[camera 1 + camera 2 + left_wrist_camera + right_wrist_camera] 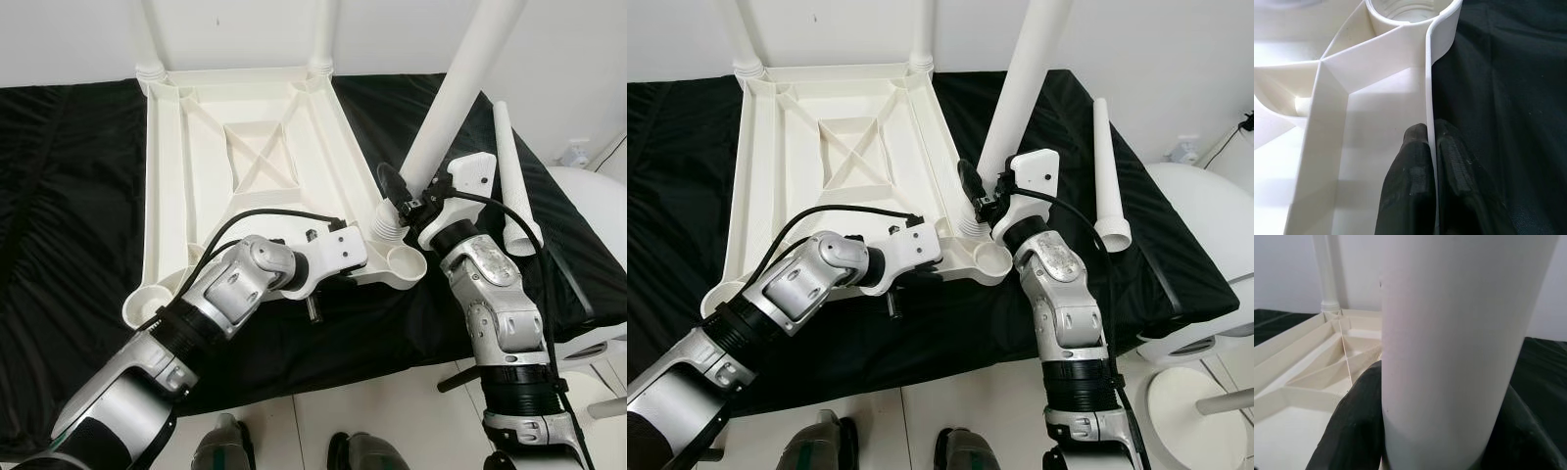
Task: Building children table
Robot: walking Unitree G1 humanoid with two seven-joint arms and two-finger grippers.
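Tabletop lies upside down on the cloth, its far edge toward the wall. Two legs stand in the far corner sockets. Near-left socket sits at the tabletop's near-left corner. Near-right socket holds no leg; a third leg rises tilted just behind it, base on the rim. Right gripper clasps that leg near its base. Left gripper pinches the near rim, left of the near-right socket. Fourth leg lies loose on the cloth, right of the tabletop.
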